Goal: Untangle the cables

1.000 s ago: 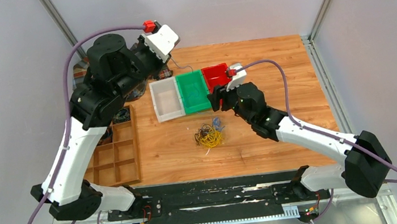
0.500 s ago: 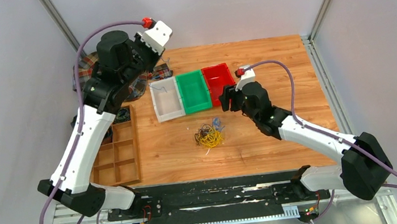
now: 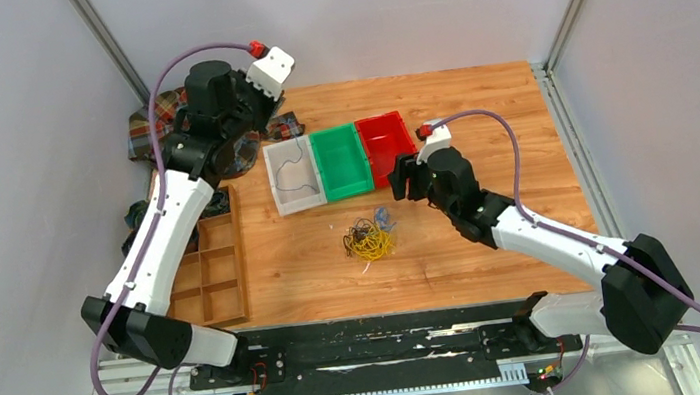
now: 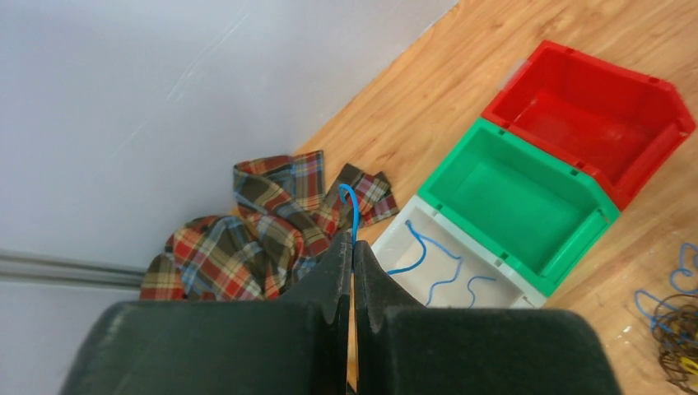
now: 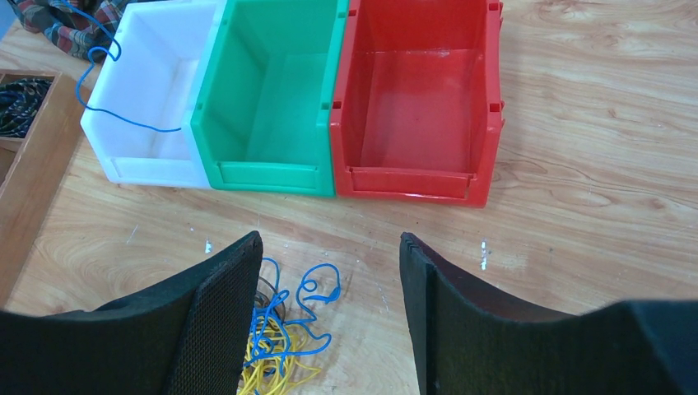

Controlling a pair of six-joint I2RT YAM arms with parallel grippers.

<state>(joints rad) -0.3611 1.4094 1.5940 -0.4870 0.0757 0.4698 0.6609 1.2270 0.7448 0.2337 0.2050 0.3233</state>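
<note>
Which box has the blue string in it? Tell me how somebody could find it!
On the wooden table, three open bins stand side by side toward the far edge. The white bin is the end one nearest the plaid cloth, beside the green bin. Only it has a thin blue cable in it; the green one and the red bin hold nothing.

Yellow, blue, black cables (image 3: 368,241), plaid cloth (image 4: 247,230), red bin (image 5: 411,181)

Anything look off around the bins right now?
Yes: the blue cable hangs over the rim of the white bin, part inside, part pinched in the shut left gripper. A plaid cloth lies crumpled beside that bin.
</note>
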